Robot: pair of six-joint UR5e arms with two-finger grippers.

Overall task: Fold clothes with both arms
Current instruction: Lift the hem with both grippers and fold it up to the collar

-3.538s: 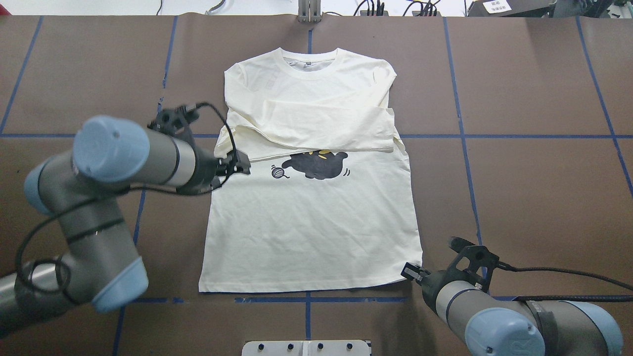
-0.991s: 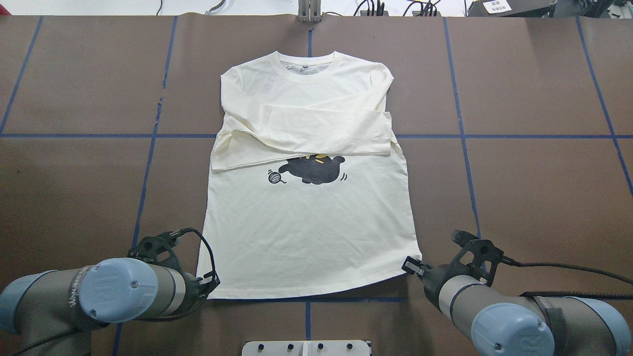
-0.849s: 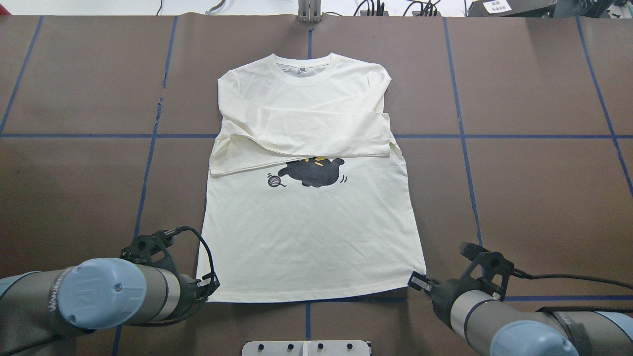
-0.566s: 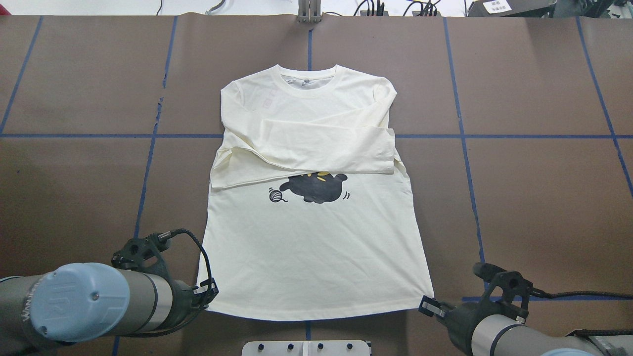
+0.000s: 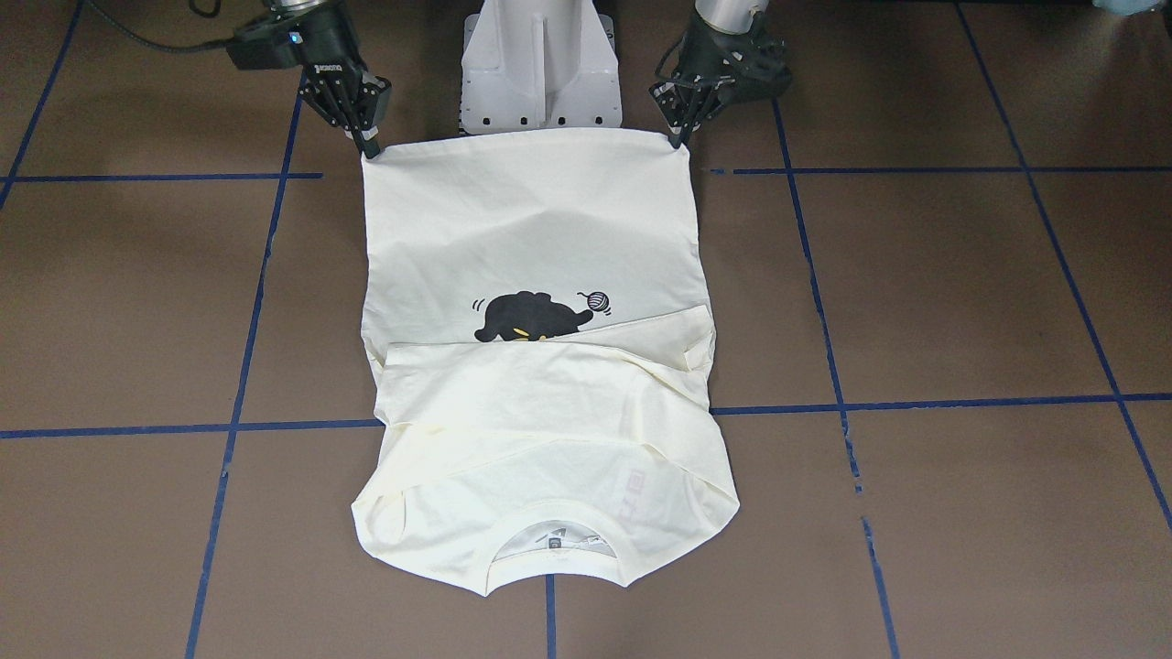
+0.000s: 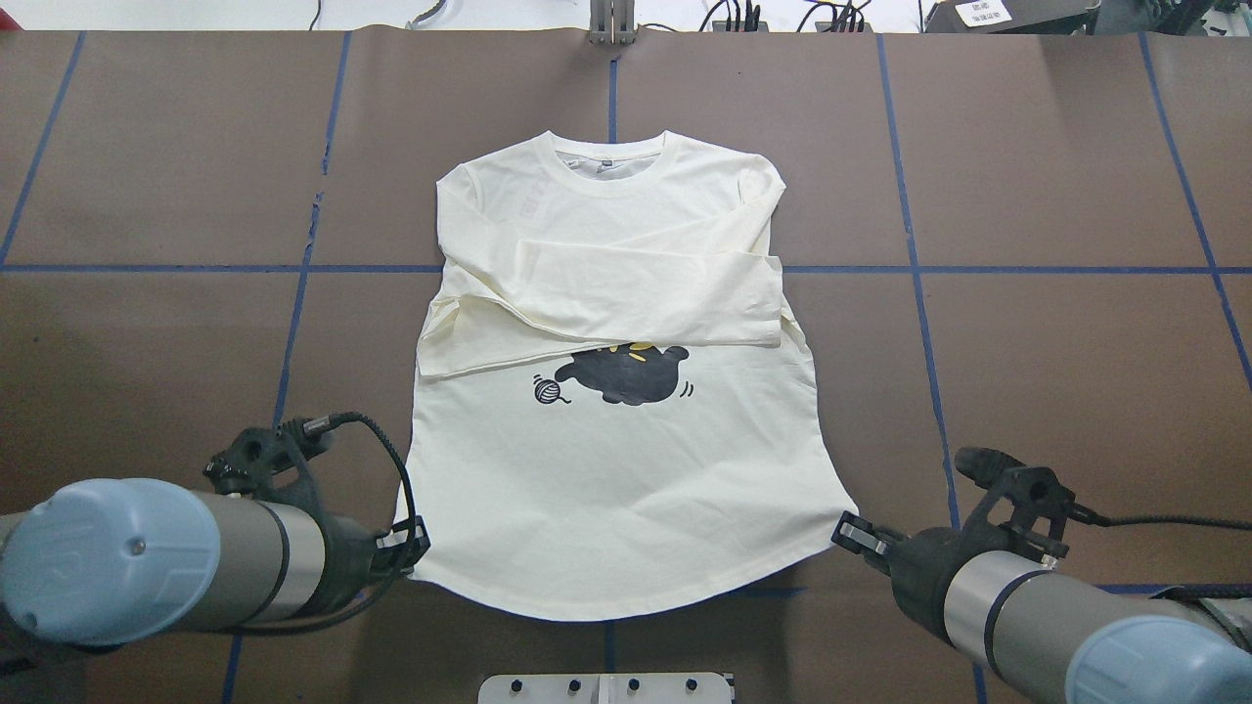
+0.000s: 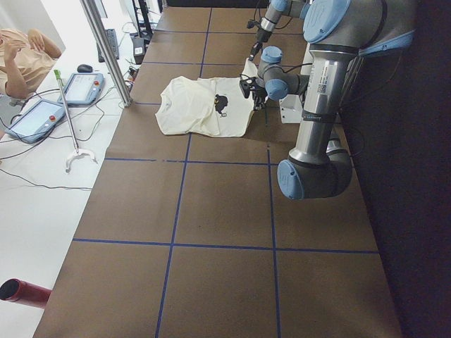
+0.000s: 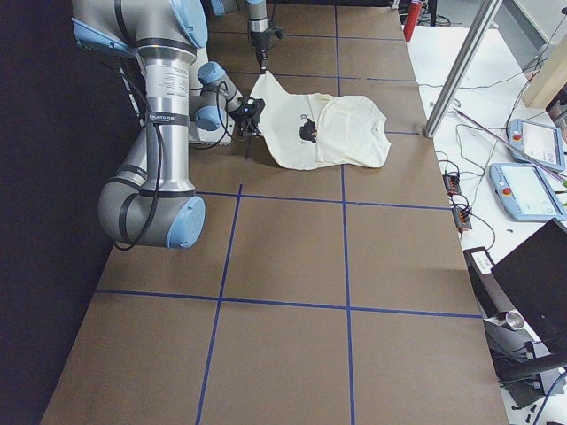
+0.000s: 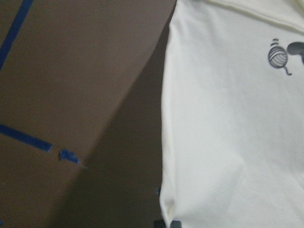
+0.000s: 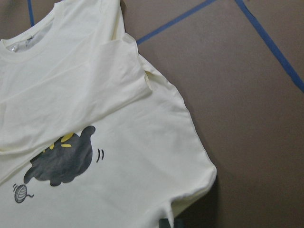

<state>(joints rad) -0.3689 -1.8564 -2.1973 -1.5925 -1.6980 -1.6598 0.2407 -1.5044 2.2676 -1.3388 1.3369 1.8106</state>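
The cream long-sleeved T-shirt (image 6: 616, 489) lies face up on the brown table, collar away from me. Both sleeves are folded across the chest, above the black cat graphic (image 6: 623, 374) and the yarn ball (image 6: 548, 391). The red lettering does not show. My left gripper (image 6: 413, 548) is shut on the hem's left corner and my right gripper (image 6: 849, 535) on its right corner. Both corners are raised a little and the hem sags between them. In the front view the left gripper (image 5: 678, 137) and right gripper (image 5: 369, 151) pinch the same corners. The shirt partly fills the left wrist view (image 9: 228, 133) and the right wrist view (image 10: 118, 180).
The white pedestal base (image 5: 540, 64) stands just behind the hem, between the arms. Blue tape lines grid the brown table (image 6: 1076, 342). An operator (image 7: 21, 53), teach pendants and a metal pole (image 7: 106, 49) are beyond the table's far side.
The left gripper left the sleeve and went to the hem's left corner. Both grippers dragged the shirt toward me, then raised the hem corners, so the hem now curves.
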